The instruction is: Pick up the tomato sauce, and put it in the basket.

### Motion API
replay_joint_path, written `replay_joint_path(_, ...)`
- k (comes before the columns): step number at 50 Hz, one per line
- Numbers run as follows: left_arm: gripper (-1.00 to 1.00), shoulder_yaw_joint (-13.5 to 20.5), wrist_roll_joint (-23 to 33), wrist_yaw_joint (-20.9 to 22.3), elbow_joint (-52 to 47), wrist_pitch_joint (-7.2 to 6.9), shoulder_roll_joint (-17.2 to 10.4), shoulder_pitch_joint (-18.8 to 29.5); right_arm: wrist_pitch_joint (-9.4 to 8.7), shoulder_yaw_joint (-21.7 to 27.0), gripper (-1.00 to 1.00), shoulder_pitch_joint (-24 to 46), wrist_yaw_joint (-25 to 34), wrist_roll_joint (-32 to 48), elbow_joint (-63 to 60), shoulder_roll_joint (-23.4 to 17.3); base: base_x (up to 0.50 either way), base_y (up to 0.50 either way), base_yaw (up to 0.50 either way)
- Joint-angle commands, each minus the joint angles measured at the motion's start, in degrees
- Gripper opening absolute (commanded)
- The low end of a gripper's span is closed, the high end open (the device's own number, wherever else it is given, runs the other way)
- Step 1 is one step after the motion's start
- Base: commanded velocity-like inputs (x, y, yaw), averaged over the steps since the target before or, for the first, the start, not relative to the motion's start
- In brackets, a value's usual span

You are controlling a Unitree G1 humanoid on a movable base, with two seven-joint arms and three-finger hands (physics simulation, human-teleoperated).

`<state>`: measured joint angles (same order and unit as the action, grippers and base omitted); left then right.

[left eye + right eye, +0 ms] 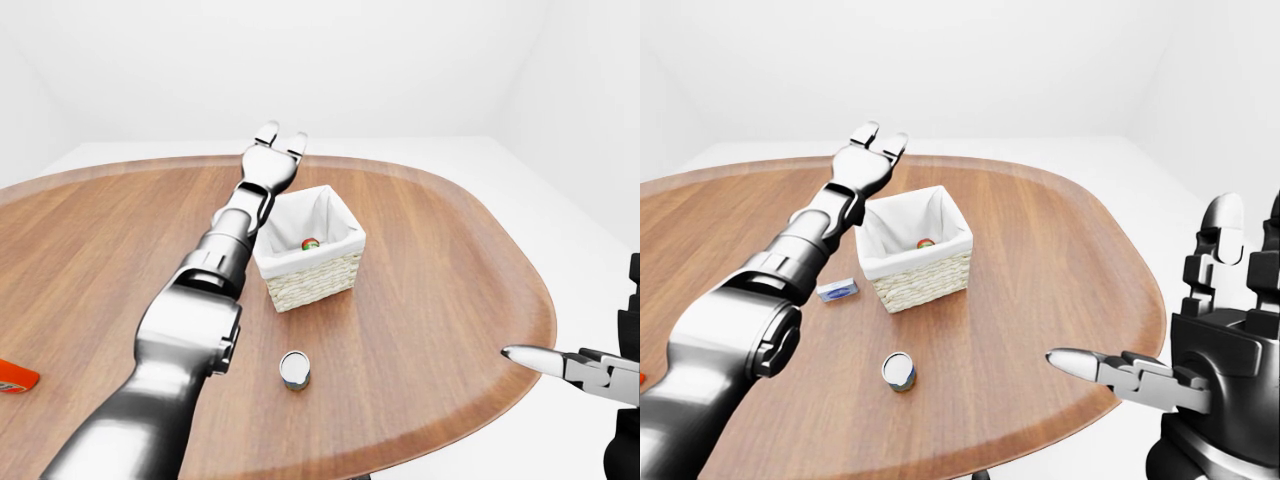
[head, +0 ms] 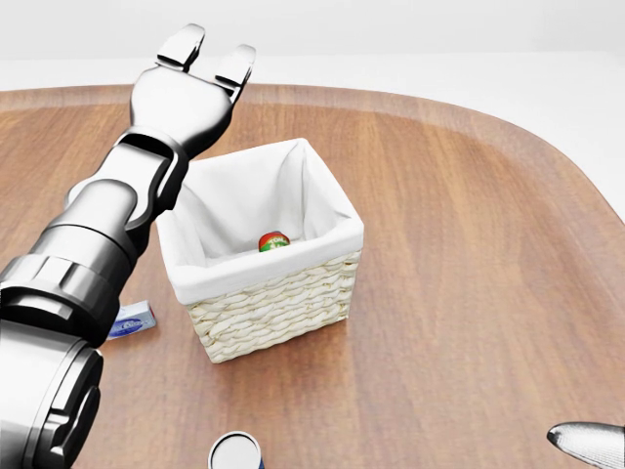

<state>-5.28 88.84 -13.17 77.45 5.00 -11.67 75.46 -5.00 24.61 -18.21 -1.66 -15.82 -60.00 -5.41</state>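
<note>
Nearest, at the bottom right of the right-eye view, the robot's right hand (image 1: 1230, 330) hangs off the right edge of the oval brown wooden tabletop (image 1: 1060, 260), its silver-and-black fingers (image 1: 1223, 228) spread wide and one pointed silver fingertip reaching in over the table's near right edge; it holds nothing. Close to the near edge, about midway along it, a small silver metal can (image 1: 294, 369) stands upright on the wood, its round top showing. At the near left edge in the left-eye view, a flat orange-red packet (image 1: 15, 376) shows only in part, cut by the picture's border.

Farther in, a small blue-and-white rectangular box (image 1: 837, 290) lies just beside the left side of the square pale woven wicker basket (image 2: 278, 311) with its white cloth liner, which stands near the middle of the tabletop. The tomato sauce, a small red item with a green patch (image 2: 273, 241), rests inside the basket on the liner's floor.

Farthest, the robot's left hand (image 2: 190, 83) on its long silver arm stretches above and past the basket's far left corner, fingers (image 2: 182, 46) extended and apart, gripping nothing and clear of the rim.
</note>
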Motion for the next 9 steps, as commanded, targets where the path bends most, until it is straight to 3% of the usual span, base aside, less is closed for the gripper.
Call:
replay_joint_path(1, 1.00, 0.0, 0.8, -0.1, -0.1, 0.00, -0.9, 1.6, 0.00, -0.3, 1.00, 0.3, 0.3, 0.7, 0.0, 0.4, 0.00, 0.00, 0.00)
replay_joint_path(9, 1.00, 0.4, 0.7, 0.3, -0.3, 0.00, -1.2, 3.0, 0.00, -0.2, 1.00, 0.4, 0.8, 1.1, 0.0, 0.8, 0.00, 0.00, 0.00)
